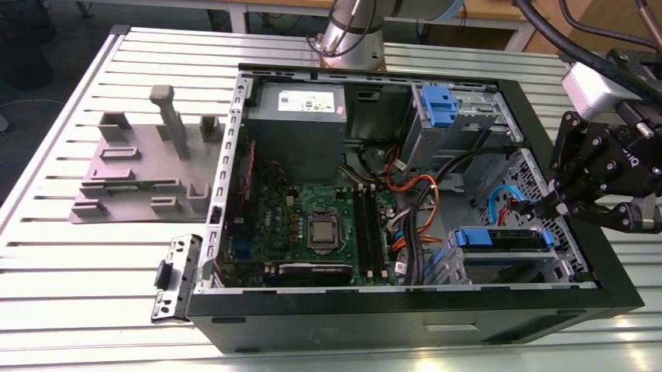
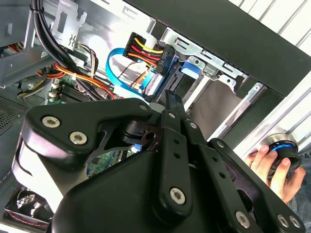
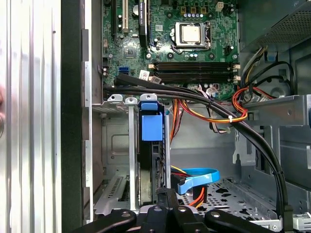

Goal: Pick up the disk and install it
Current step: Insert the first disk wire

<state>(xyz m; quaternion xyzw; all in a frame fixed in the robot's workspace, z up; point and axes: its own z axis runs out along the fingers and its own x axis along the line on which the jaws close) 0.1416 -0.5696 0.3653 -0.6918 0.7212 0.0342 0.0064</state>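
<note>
Disk (image 1: 501, 239), blue-bracketed, sits slotted in the drive cage near the front corner of the open computer case (image 1: 414, 310) on the desk (image 1: 93, 256). Just beyond, the gripper (image 1: 563, 203) hovers at the case wall, fingers together, holding nothing.

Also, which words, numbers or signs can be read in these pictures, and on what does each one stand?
"DELL" on the motherboard, and "IQ" on the gripper.
White sticker on the grey power supply box: dark print, too small to read.
Small white sticker on the motherboard: too small to read.
</note>
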